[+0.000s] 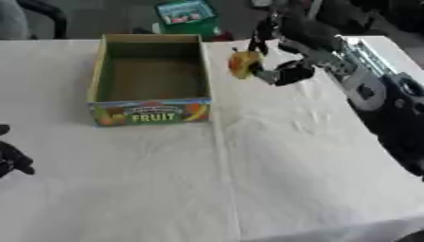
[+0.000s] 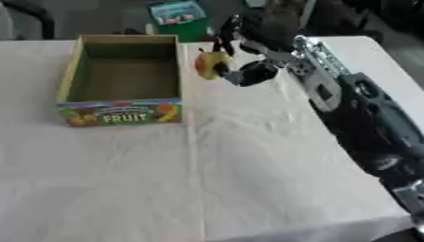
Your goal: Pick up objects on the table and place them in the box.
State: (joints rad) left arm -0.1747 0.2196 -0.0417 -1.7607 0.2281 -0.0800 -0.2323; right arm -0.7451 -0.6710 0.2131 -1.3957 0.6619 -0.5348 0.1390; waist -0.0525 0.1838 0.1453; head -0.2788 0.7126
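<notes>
A yellow and orange fruit-like object [image 1: 242, 63] hangs above the white table, just right of the box. My right hand [image 1: 278, 52] is curled round it from the right, thumb below and fingers above. The open cardboard box [image 1: 151, 113], printed FRUIT on its front, stands at the back left; its inside looks bare. My left hand [image 1: 12, 158] shows only as dark fingers at the left edge, low, away from everything.
A white cloth [image 1: 290, 165] covers the table, with a fold line running down the middle. Beyond the far edge lie a green bin [image 1: 185, 12] and dark items on the floor. My right arm [image 2: 356, 108] crosses the right side.
</notes>
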